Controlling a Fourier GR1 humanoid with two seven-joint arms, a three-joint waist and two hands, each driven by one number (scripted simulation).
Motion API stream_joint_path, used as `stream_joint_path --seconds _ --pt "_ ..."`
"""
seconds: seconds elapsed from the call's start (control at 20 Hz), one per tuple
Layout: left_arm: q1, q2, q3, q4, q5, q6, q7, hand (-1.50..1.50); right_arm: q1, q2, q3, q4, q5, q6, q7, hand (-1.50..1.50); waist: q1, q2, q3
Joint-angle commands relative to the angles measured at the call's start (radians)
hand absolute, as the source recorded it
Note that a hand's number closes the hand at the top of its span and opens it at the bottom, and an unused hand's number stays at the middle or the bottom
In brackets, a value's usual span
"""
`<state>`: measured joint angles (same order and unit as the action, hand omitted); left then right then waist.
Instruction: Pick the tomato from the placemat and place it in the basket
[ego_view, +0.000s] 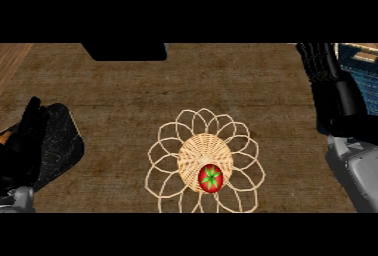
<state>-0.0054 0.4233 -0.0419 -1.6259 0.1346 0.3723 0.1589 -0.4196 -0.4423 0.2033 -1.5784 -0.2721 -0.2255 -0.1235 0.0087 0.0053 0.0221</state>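
Tomato (210, 178) sits on placemat (193, 156), btwn open left robot hand (26, 137) & open right robot hand (325, 70).

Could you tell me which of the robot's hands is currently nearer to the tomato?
Right, narrowly. The tomato lies on the placemat. The right hand is raised up and right of it; the left hand rests at the left edge.

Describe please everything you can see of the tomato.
The tomato is red and round, with a green star-shaped stem top facing up. It lies on the woven centre of the wicker placemat, toward the near side, with the looped wire rim around it. No robot hand touches it.
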Motion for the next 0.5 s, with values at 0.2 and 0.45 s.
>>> stream_joint_path --seconds 0.2,0.45 --pt "-0.129 0.012 0.008 0.054 0.004 -0.068 0.006 0.0 0.131 0.006 0.065 0.067 0.148 -0.102 0.123 1.5 -0.021 -0.002 -0.023" --pt "-0.131 -0.025 -0.008 0.108 0.049 -0.132 -0.02 0.0 0.199 0.268 0.271 0.03 0.36 -0.315 -0.096 -1.5 -0.011 -0.003 -0.023"
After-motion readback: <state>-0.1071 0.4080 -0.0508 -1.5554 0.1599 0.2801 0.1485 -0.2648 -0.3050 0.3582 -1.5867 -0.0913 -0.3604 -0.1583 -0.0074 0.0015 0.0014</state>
